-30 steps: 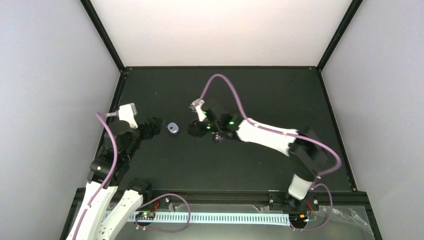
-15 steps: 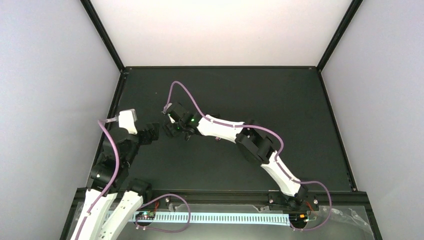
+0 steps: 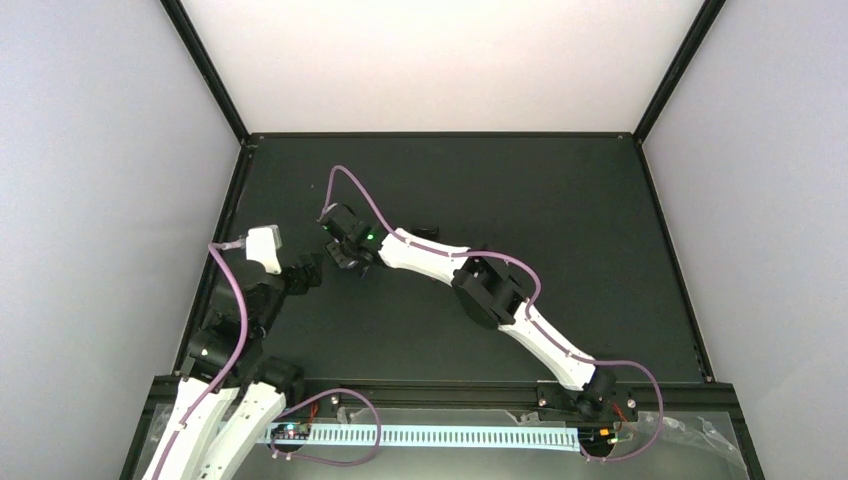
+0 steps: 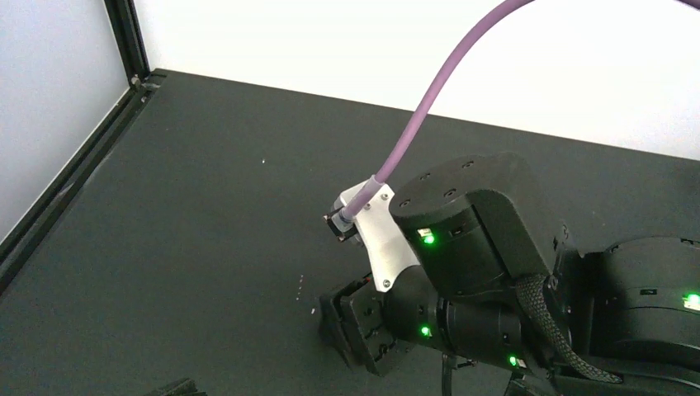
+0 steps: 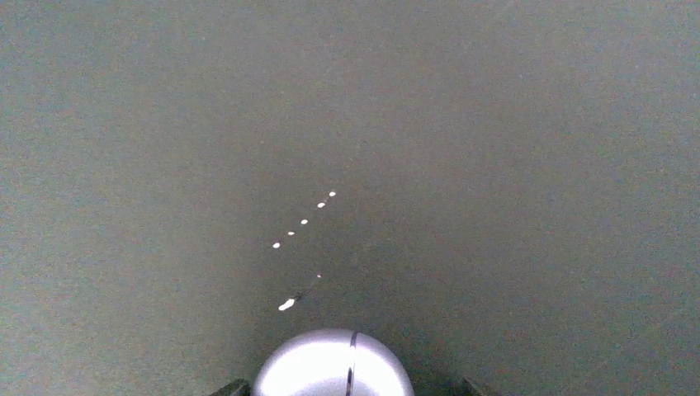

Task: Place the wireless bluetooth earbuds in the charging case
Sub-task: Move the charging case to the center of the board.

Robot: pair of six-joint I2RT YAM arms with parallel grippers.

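Observation:
The charging case (image 5: 333, 365) is a shiny silver-lilac pebble with a thin seam, lid closed, lying on the black table. It shows only at the bottom of the right wrist view. My right gripper (image 3: 346, 256) is stretched far left and low over it, jaws open, one tip on each side of the case, with a gap on the right side. In the left wrist view the right gripper (image 4: 361, 323) hides the case. My left gripper (image 3: 306, 272) is open and empty, just left of the right one. No earbud shows clearly.
A small dark object (image 3: 428, 232) lies just behind the right forearm; I cannot tell what it is. The table's left frame rail (image 4: 66, 177) runs near the left gripper. White specks (image 5: 304, 222) dot the mat ahead of the case.
My right arm has swung left from the table's middle and now covers the case. My left gripper has drawn back slightly toward the near side and a little right.

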